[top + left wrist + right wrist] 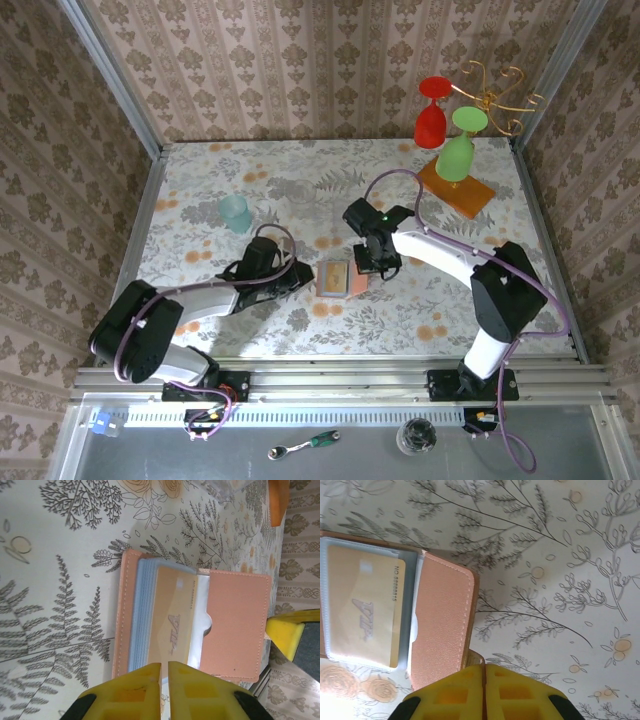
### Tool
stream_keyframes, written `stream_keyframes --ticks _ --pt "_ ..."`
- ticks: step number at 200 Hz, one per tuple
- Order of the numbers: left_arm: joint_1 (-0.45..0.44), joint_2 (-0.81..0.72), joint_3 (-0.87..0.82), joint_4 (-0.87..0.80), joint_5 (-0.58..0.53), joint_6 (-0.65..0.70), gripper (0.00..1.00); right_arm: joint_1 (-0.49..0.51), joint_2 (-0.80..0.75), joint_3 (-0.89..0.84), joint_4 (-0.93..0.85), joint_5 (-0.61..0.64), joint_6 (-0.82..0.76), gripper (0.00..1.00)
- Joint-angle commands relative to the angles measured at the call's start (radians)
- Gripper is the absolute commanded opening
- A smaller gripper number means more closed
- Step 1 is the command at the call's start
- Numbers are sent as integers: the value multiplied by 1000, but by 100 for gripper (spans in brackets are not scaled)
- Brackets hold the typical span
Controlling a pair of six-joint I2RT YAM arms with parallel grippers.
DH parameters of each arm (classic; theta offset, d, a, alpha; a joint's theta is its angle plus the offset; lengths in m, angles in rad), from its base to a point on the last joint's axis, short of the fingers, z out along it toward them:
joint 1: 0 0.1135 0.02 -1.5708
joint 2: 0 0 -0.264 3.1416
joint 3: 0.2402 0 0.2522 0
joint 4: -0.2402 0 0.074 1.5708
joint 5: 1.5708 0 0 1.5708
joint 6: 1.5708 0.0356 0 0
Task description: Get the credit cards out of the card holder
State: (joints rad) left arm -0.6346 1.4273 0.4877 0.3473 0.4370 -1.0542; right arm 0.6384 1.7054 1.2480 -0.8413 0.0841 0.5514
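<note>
Extraction is only just getting under way: the small salmon-pink leather-like card holder (336, 279) is lying open on the floral-patterned tabletop (300, 180) between the arms, with the orange-tan credit card (172, 615) sitting in its clear sleeve. The left gripper (164, 672) is hovering at that card's edge, fingers almost pressed together. The right gripper (484, 672) is resting pressed together at the holder's flap. All the pulling-out, I judge, is waiting to be done.

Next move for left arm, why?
Probably press the left gripper onto the orange-tan card and drag it out of its clear sleeve: the card sits inside the open card holder, that gripper is closing at its end, and the shut right gripper is by the flap.
</note>
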Motion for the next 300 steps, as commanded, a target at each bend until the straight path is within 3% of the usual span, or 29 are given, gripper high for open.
stream_keyframes --ticks 1,116,157,201,300 --pt "-14 31 39 32 -5 2 12 -20 -30 -42 9 26 -12 9" --pt "-37 188 51 161 -8 -44 7 -52 24 -118 121 -19 -17 9" --pt "-36 192 51 116 -17 -28 5 -52 57 -121 143 -33 -11 9" --pt "-34 191 48 39 -30 3 4 -54 59 -134 142 -14 -4 21" --pt "-22 193 3 39 -37 2 4 -84 30 -163 84 60 1 43"
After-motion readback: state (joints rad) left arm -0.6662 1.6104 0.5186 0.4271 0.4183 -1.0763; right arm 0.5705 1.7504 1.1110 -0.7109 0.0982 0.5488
